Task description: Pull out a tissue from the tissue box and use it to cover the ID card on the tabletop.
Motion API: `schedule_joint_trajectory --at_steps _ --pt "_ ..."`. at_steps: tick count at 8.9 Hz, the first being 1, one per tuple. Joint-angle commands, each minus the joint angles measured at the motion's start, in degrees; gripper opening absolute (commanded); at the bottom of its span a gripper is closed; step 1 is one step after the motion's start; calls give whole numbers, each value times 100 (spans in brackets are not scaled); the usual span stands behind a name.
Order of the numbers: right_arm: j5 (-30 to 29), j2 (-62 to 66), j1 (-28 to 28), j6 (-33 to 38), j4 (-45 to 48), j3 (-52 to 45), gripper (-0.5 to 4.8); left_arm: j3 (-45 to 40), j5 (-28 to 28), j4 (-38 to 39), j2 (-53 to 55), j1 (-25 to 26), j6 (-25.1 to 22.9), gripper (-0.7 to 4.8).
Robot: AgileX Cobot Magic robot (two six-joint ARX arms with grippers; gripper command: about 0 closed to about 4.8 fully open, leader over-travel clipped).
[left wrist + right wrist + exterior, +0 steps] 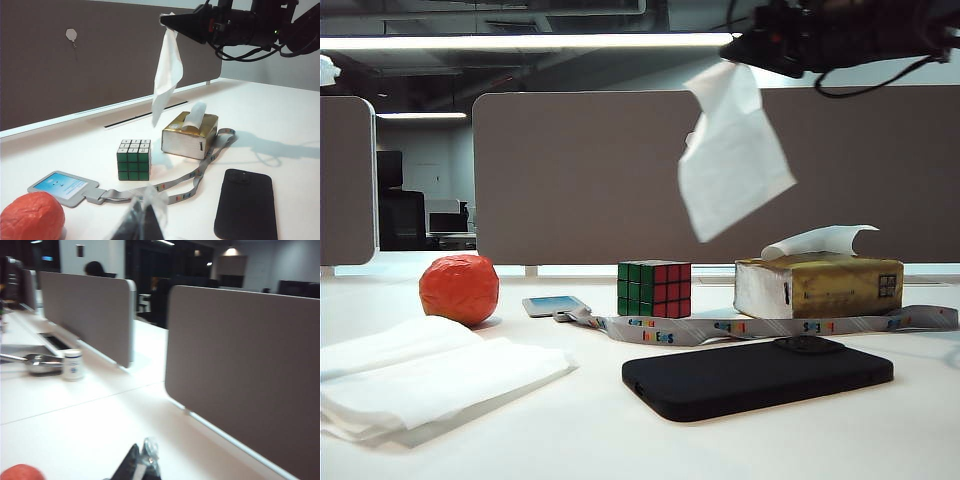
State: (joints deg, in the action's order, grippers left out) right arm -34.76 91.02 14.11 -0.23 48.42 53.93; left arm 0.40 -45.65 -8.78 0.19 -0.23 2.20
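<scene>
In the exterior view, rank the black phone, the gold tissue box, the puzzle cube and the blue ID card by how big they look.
1. Black phone, though it lies nearest the camera.
2. Gold-and-white tissue box.
3. Coloured puzzle cube.
4. Light-blue ID card, seen edge-on.

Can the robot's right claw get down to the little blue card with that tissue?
Probably yes. The right claw hangs high over the tissue box, shut on the tissue. The ID card lies bare beside the puzzle cube, nothing covering it.
</scene>
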Motion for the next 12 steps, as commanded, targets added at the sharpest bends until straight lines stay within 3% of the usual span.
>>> schedule_joint_trajectory --at_steps 1,4,6,9,11,12 --pt "-11 -35 426 -55 -520 28 -6 22 0 -31 4 -4 -2 -6" --pt "162 404 1432 -321 -649 55 -6 22 2 -33 4 -4 -2 -6" --pt "385 798 1626 -323 -575 192 -6 22 0 -33 4 -4 -2 -6" --pt "529 1633 1799 -319 -643 1139 -6 22 2 -33 4 -4 -2 -6" --pt "529 2308 1803 -271 -942 2070 -6 22 337 -28 4 -2 2 -6" --pt "525 2616 1810 -271 -1150 2573 -6 22 951 -31 4 -2 20 -6"
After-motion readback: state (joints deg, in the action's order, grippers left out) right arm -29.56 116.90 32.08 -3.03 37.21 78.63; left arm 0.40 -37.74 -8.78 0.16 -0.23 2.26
